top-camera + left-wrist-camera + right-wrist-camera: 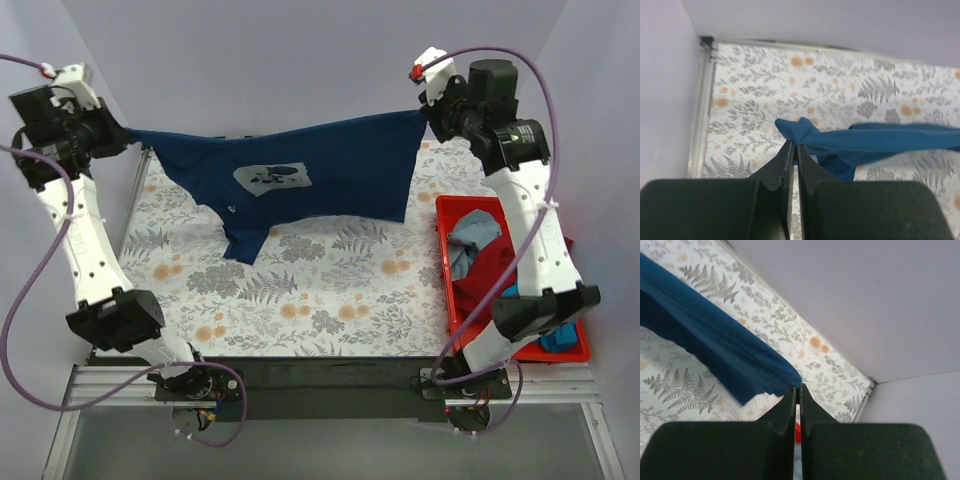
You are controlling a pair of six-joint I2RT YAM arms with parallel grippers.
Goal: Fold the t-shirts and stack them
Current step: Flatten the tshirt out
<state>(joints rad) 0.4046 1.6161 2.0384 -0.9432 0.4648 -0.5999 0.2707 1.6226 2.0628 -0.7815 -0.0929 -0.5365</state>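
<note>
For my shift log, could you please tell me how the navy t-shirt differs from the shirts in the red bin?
The navy t-shirt hangs stretched between both arms' shut jaws; the binned shirts lie crumpled in the red bin. The navy t-shirt shows a white print; the binned shirts show none. None is folded.

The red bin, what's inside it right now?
The red bin holds a crumpled grey-blue shirt, a red shirt and a teal shirt. The right arm covers the middle, so anything beneath is hidden.
</note>
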